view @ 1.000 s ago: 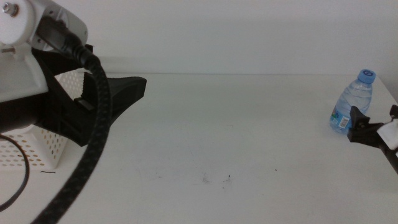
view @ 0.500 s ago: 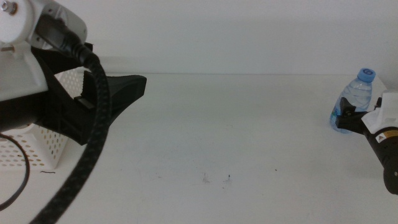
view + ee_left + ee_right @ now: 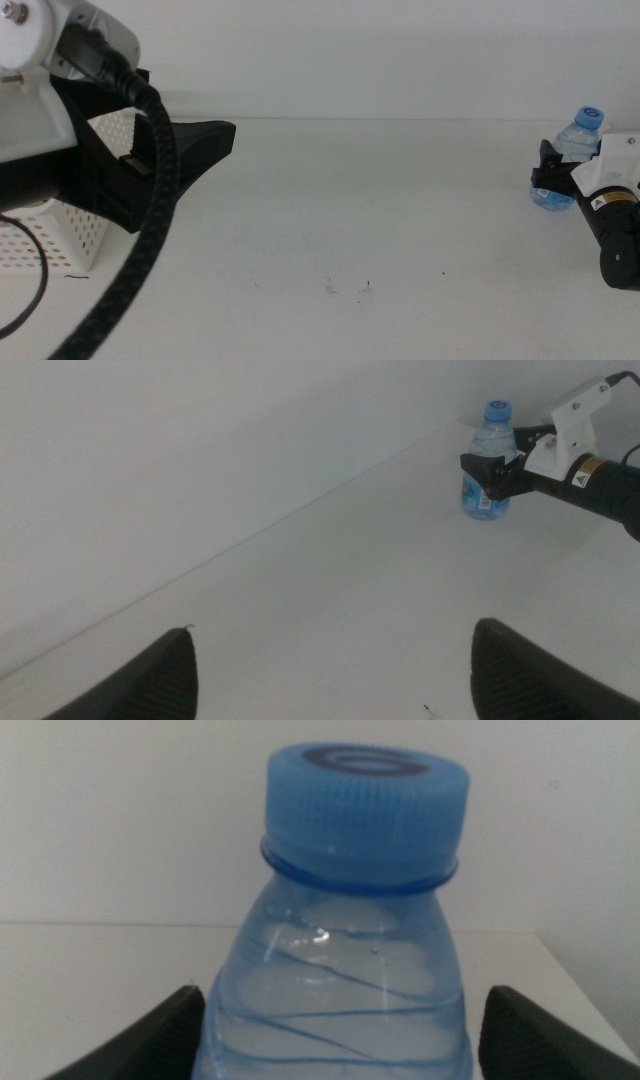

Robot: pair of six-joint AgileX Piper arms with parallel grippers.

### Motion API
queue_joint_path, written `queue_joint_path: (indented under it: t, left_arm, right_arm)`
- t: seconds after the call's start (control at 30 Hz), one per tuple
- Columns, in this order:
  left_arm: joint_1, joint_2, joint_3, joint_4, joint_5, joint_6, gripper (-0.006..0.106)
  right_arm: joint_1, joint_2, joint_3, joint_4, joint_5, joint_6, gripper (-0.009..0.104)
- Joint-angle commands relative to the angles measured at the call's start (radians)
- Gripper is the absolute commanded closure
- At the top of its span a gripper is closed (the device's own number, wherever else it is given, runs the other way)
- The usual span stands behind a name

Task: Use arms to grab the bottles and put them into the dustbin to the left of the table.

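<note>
Wide white counter (image 3: 400,220), small clear blue-capped water bottle (image 3: 571,160) standing at its right edge.
Right pincer (image 3: 548,180) open, bottle bracketed, ungripped; closing judged next. Left pincer (image 3: 330,670) open, empty, beside white perforated dustbin (image 3: 60,235).

My left arm (image 3: 60,130): white boxy housing, thick black braided cable (image 3: 150,210), black fingers (image 3: 205,140). Right arm (image 3: 615,215): black w/ white bracket, yellow label.

Clear glossy plastic water bottle (image 3: 335,990), ribbed blue cap (image 3: 366,815), matt white table (image 3: 400,220).
</note>
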Motion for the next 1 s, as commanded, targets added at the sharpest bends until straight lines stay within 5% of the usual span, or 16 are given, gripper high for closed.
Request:
queue_joint_path:
  t: [0.0, 0.13, 0.47, 0.63, 0.97]
  left_arm:
    - [-0.002, -0.002, -0.002, -0.005, -0.013, -0.001, 0.007]
    - [-0.002, -0.002, -0.002, -0.005, -0.013, -0.001, 0.007]
    - [-0.002, -0.002, -0.002, -0.005, -0.013, 0.008, 0.007]
    - [-0.002, -0.002, -0.002, -0.005, -0.013, 0.02, 0.007]
    - [-0.002, -0.002, -0.002, -0.005, -0.013, 0.02, 0.007]
  right_arm:
    - [-0.004, 0.0, -0.004, 0.005, -0.002, -0.024, 0.033]
    - [-0.004, 0.0, -0.004, -0.011, 0.033, -0.024, 0.095]
    - [0.152, -0.151, -0.102, -0.23, 0.233, 0.067, 0.097]
    - [0.311, -0.148, -0.292, -0.29, 0.433, 0.093, 0.097]
    - [0.527, 0.084, -0.613, -0.33, 0.441, 0.18, 0.097]
